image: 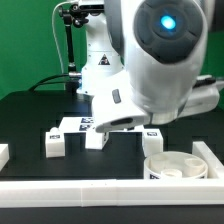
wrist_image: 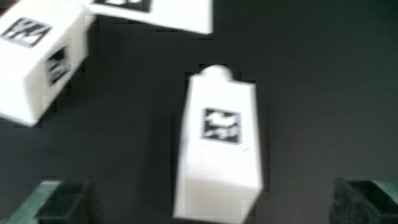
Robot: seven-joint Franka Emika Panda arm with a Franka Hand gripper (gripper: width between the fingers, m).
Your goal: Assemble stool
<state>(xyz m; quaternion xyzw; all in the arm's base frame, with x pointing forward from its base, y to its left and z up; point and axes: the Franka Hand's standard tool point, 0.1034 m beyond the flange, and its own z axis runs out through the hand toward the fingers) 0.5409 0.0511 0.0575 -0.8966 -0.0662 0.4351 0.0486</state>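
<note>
In the wrist view a white stool leg [wrist_image: 222, 135] lies on the black table, a black-and-white tag on its upper face and a small peg at its far end. My gripper [wrist_image: 217, 205] is open, with its dark fingers [wrist_image: 57, 203] standing well apart on either side of the leg's near end and not touching it. A second leg [wrist_image: 45, 55] lies beside it. In the exterior view the arm hides the gripper above the right-hand leg [image: 96, 138]. Another leg [image: 54, 143] lies toward that view's left. The round seat [image: 175, 165] sits at the front right.
The marker board [image: 75, 125] lies behind the legs and also shows in the wrist view [wrist_image: 151, 10]. A long white rail [image: 100, 190] edges the table's front and another rail [image: 210, 152] stands at the right. The right-hand tagged leg stands behind the seat.
</note>
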